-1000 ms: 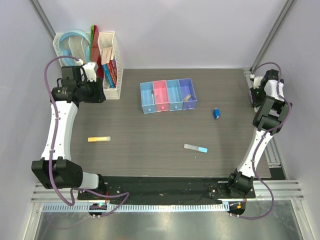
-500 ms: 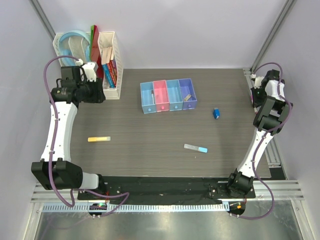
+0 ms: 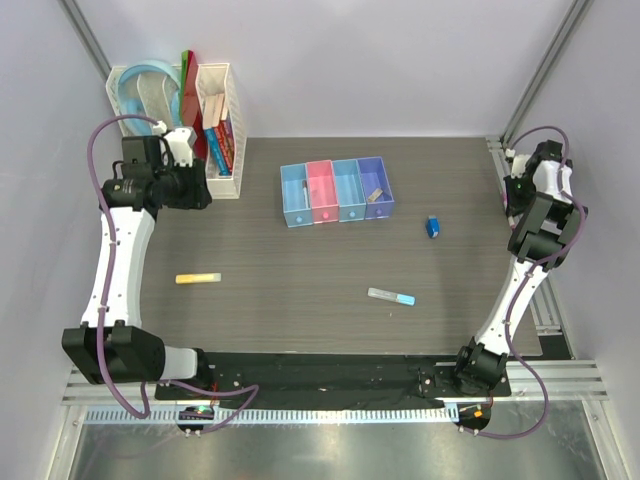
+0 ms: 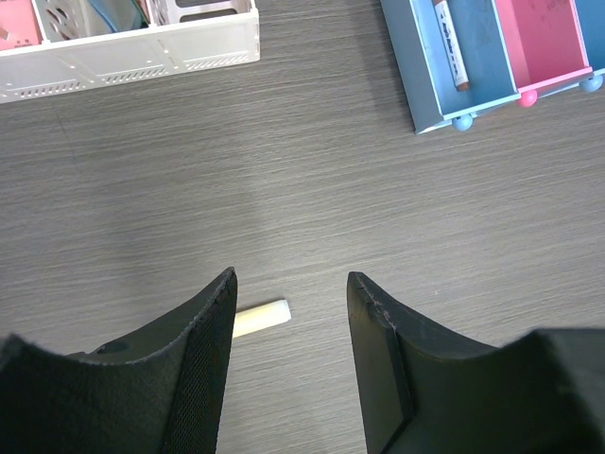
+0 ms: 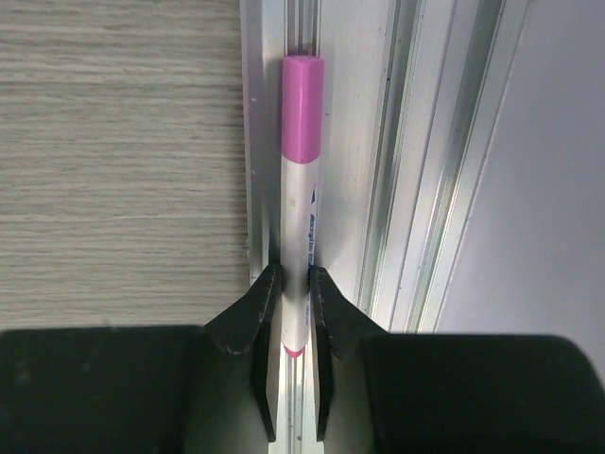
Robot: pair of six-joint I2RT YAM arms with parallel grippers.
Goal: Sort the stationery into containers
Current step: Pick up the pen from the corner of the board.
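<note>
Your right gripper (image 5: 293, 284) is clamping its fingers on a pink-capped pen (image 5: 300, 180) near one end, over the metal rail (image 5: 406, 142) along the table's right edge. Your left gripper (image 4: 291, 279) is hovering at the far left with its fingers apart, holding nothing. The yellow piece (image 3: 197, 278) is lying nearer than it. The four joined bins (image 3: 322, 195) are sitting far and central. The blue block (image 3: 433, 227) and grey stick (image 3: 390, 296) are lying nearer, to their right.

White arms (image 3: 115, 250), black joints (image 3: 135, 186), purple cables (image 3: 92, 152)
</note>
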